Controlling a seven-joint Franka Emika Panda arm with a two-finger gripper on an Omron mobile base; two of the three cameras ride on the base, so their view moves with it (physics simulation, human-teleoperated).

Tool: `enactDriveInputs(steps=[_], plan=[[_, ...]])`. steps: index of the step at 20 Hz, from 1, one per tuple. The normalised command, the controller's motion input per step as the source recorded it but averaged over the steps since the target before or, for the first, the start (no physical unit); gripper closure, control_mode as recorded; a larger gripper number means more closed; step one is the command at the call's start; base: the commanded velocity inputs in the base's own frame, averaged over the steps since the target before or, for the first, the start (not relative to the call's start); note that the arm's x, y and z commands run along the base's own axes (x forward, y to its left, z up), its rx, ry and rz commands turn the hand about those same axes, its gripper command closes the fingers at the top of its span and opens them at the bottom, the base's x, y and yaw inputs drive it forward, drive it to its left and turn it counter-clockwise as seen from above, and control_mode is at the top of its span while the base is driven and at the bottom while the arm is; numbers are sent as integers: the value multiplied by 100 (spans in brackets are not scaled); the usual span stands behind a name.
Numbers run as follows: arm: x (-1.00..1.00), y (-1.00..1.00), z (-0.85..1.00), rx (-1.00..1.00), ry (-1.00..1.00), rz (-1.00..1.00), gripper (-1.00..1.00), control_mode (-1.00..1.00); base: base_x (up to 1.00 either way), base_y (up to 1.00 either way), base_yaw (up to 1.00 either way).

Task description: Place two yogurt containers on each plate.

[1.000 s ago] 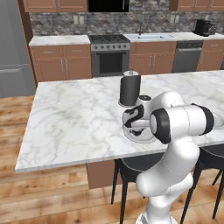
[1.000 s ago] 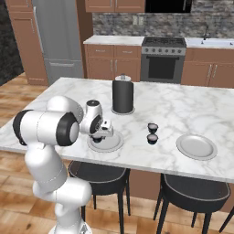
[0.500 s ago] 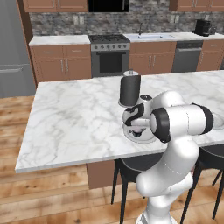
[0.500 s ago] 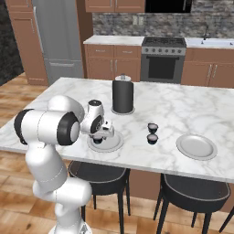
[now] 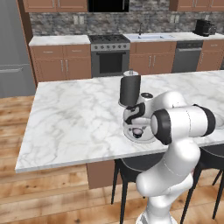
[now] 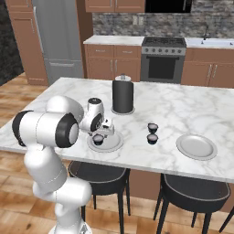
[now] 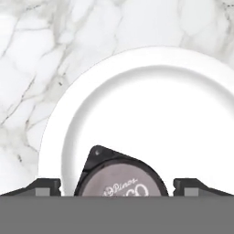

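Note:
One yogurt container [image 7: 122,180], a dark cup with a pale printed top, sits on the near plate [image 7: 151,105] close to its rim. My gripper [image 7: 116,186] is open just above it, and a gap shows between the cup and each of the fingertips [image 7: 45,186]. From the base, the same cup [image 6: 98,138] rests on that plate [image 6: 114,145] under my gripper [image 6: 105,131]. Two more yogurt containers [image 6: 152,127] [image 6: 152,138] stand on the counter toward the second plate [image 6: 196,146], which is bare. The near plate [image 5: 129,136] and its cup [image 5: 137,131] lie below my gripper [image 5: 136,123].
A tall black cylinder with a white knob [image 6: 122,95] [image 5: 130,89] stands just behind the near plate. The marble island [image 5: 74,113] has its front edge near that plate, with dark stools [image 6: 196,192] below. A stove and cabinets line the far wall.
The hand has shifted only slightly over the near plate. The cup stays on the plate.

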Motion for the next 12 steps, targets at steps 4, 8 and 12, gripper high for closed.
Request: enactDriveInputs(steps=[4, 8, 12], plan=[[9, -14, 51, 0, -5, 0, -100, -100, 0, 0, 0], [-1, -49, 48, 0, -4, 0, -100, -100, 0, 0, 0], [-27, -85, 32, 0, 1, 0, -100, -100, 0, 0, 0]])
